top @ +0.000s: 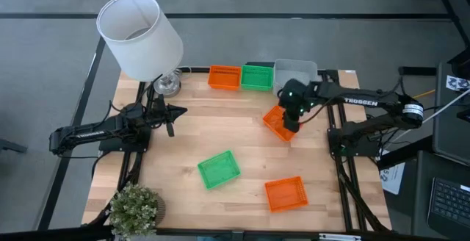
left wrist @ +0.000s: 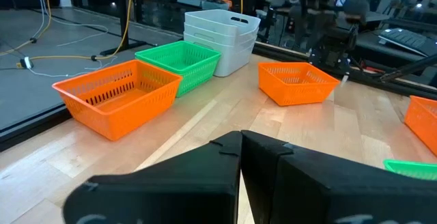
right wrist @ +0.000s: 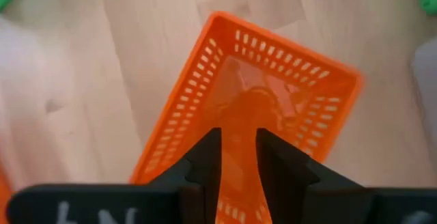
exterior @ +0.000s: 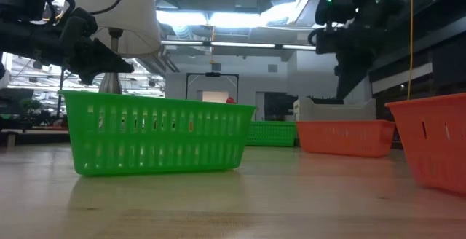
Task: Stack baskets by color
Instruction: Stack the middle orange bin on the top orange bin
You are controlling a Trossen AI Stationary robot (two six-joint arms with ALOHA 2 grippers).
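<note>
An orange basket [top: 276, 126] sits turned cornerwise on the table right of centre, also visible in the right wrist view [right wrist: 252, 94]. My right gripper [right wrist: 239, 138] hangs open above it, pointing steeply down, and the basket's floor shows through the gap between the fingers. Along the far edge stand an orange basket [top: 224, 77], a green basket [top: 257, 77] and stacked pale grey-white baskets [left wrist: 222, 36]. Another green basket [top: 219, 169] and another orange basket [top: 286, 194] rest nearer the front. My left gripper [top: 174, 111] waits shut at the table's left.
A lamp with a white shade [top: 139, 35] stands at the far left corner. A small potted plant [top: 136, 208] is at the near left corner. Bare wood lies between the two near baskets and the far row.
</note>
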